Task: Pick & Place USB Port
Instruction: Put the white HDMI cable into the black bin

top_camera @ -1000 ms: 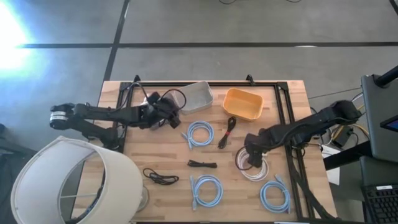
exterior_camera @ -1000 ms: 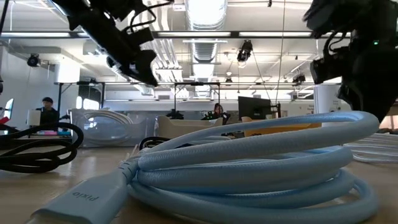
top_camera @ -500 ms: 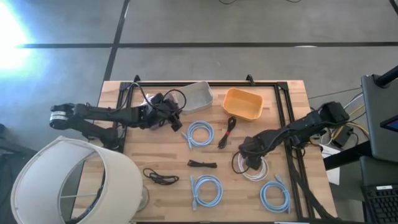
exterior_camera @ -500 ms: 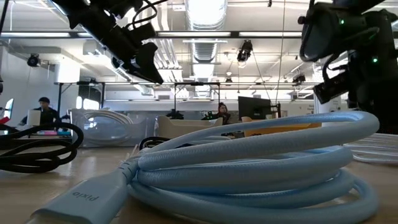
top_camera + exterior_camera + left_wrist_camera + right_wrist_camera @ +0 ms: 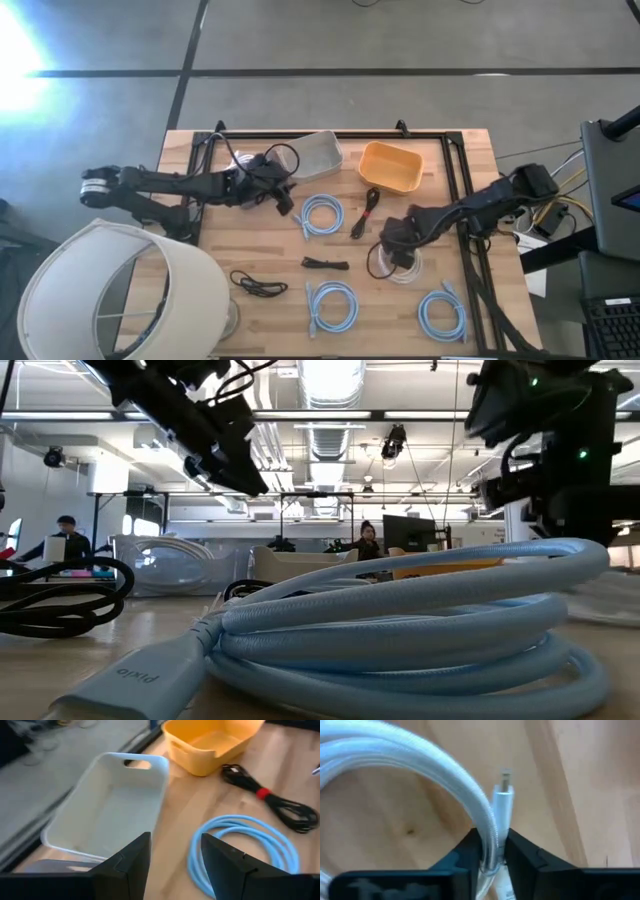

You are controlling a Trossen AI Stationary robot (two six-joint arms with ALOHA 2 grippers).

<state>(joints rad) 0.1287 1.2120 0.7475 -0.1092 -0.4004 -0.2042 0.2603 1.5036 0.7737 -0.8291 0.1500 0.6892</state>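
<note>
Wooden table, white cable coil on its right half. Right gripper down on that coil, fingers pinched around a strand, plug pointing away between them. Left gripper well off by the white bin, parted and empty.

A large white lampshade overlaps the wooden surface at its near-left corner. Beyond the surface, seated people work at desks, a dark monitor among them.
</note>
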